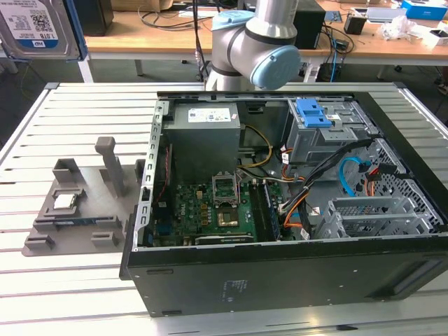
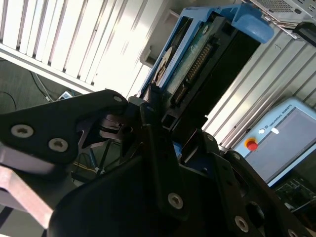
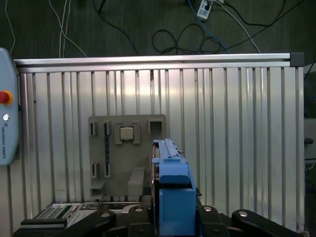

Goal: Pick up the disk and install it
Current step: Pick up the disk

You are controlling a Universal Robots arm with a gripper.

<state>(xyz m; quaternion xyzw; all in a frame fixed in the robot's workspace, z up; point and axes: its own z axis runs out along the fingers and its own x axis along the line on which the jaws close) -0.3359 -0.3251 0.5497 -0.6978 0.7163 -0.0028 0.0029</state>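
Observation:
The disk (image 1: pixel 36 28), silver with a white-and-blue label and a blue rail along its edge, hangs high at the exterior view's far left, above the table's back corner. In the second wrist view my gripper (image 2: pixel 168 126) is shut on the disk (image 2: pixel 197 59), its black fingers (image 2: pixel 153 118) clamping the blue-railed body near the connector end. The first wrist view looks along the disk (image 3: pixel 170 173) edge-on, well above the slatted table, with the gripper (image 3: pixel 173 219) closed around its lower end.
An open computer case (image 1: pixel 280 280) lies on the slatted aluminium table (image 1: pixel 42 294), with a grey drive cage and blue latch (image 1: pixel 315 115) at its back. A grey fixture plate (image 1: pixel 105 224) holding a small processor chip (image 1: pixel 66 201) sits beside the case. A teach pendant (image 3: pixel 6 123) lies at the table's edge.

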